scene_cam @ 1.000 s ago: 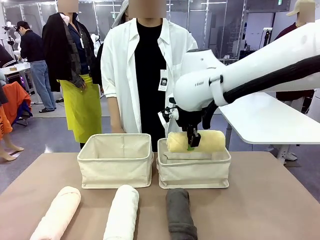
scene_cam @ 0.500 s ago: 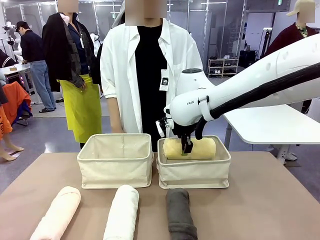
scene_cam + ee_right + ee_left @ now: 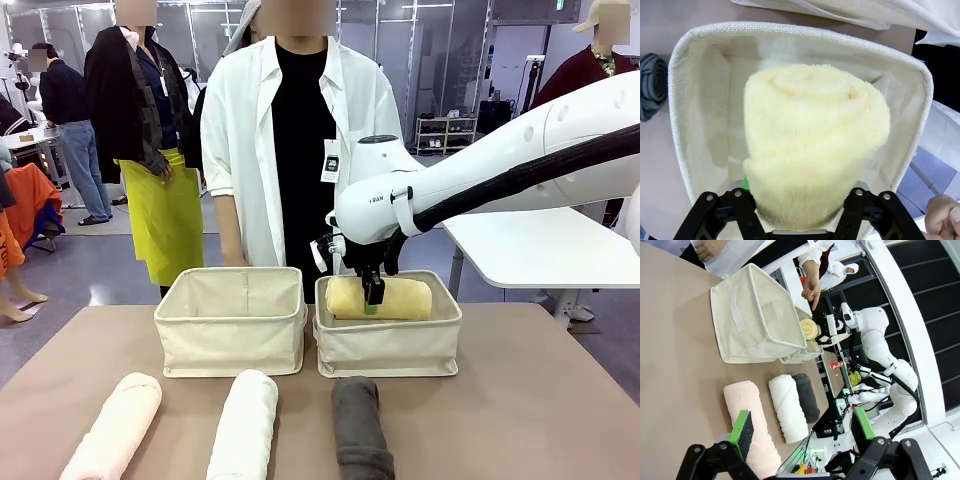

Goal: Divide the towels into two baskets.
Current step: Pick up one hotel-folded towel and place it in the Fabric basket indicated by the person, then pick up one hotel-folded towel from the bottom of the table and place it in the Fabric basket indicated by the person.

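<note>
- My right pincer (image 3: 372,300) reaches down into the right basket (image 3: 388,345), its fingers either side of the pale yellow towel (image 3: 400,297)
- The yellow roll lies lengthwise inside that basket, its top above the rim; I cannot tell whether I am clamping it or have let go
- My left pincer (image 3: 802,427) is released, green pads wide apart with nothing between them
- The left basket (image 3: 230,340) stands just beside the right one
- 3 rolled towels lie in a row on the tabletop (image 3: 520,400) on my side of the baskets: peach towel (image 3: 115,425), white towel (image 3: 243,420), grey towel (image 3: 360,425)
- A person (image 3: 290,150) in a white shirt stands behind the baskets
</note>
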You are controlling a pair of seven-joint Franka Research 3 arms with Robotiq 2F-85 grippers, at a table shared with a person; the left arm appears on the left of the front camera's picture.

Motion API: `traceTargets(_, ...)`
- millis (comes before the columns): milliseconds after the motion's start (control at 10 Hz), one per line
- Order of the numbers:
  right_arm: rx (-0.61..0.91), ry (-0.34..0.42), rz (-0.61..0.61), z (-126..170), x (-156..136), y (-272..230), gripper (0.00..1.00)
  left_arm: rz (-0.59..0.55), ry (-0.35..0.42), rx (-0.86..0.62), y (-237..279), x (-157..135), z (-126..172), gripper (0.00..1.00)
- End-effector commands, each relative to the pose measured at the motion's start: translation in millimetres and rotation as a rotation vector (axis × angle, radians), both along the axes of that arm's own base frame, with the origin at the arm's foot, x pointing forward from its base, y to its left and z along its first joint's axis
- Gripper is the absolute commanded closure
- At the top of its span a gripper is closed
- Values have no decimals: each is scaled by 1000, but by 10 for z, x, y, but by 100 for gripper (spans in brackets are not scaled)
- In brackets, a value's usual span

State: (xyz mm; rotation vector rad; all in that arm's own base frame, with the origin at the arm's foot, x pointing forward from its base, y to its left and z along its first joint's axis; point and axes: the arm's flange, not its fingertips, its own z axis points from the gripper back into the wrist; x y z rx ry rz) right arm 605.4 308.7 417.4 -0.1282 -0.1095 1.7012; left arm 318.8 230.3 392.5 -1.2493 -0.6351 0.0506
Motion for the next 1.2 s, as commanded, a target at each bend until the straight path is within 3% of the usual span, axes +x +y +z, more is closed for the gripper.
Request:
traceTargets(0, -19, -2, -28, 74, -71, -13, 17, -4, -8, -8, 19, -33, 10, 0)
traceTargets(100, -17, -3, -34, 83, -95, -24, 0, -4, -8, -8, 19, -33, 10, 0)
traceTargets(300, -28, 23, -39, 129, -201, -61, 0, -4, -8, -8, 19, -33, 10, 0)
traceTargets(400, -4, 2, -9, 77, -28, -6, 0, -4, -8, -8, 19, -33, 10, 0)
traceTargets(1100, -4, 2, -9, 77, -28, -6, 0, -4, -8, -8, 19, -33, 10, 0)
